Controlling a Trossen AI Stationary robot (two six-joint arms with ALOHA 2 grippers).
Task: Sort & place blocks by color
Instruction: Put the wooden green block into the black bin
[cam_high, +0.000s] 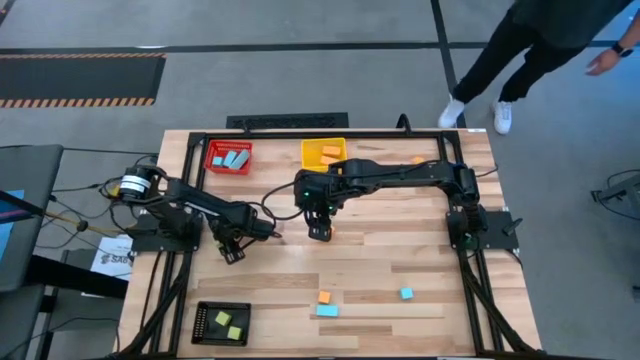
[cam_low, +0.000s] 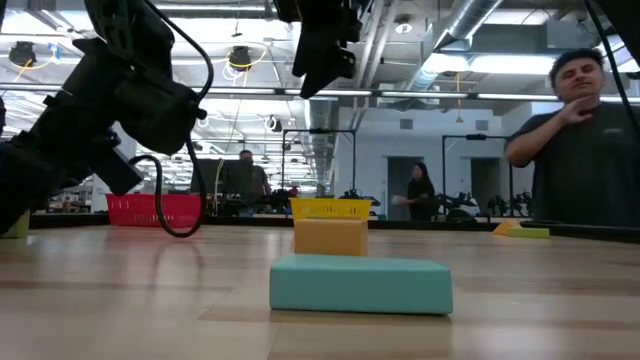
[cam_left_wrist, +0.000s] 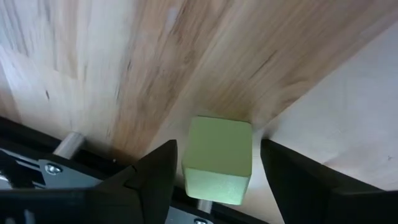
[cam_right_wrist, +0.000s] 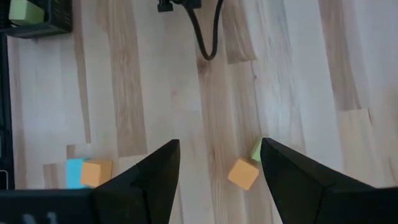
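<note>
Sitting between our left gripper's (cam_left_wrist: 214, 180) spread fingers (cam_left_wrist: 155, 177) is a light green cube (cam_left_wrist: 219, 158), resting on the wooden table (cam_left_wrist: 155, 62); a gap shows on each side of it, so the jaws are not pinching it. Our right gripper (cam_right_wrist: 217, 180) hangs over the table's middle with jaws spread and nothing in them; an orange cube (cam_right_wrist: 242, 173) lies just ahead between the fingertips, a green block (cam_right_wrist: 256, 150) touching its far side. Off to one side sit another orange cube (cam_right_wrist: 96, 172) and a light blue block (cam_right_wrist: 74, 172), touching. Farther out are the black tray (cam_high: 221, 323) with green blocks, the red tray (cam_high: 229, 156) with blue blocks, and the yellow tray (cam_high: 323, 153) with two orange ones.
</note>
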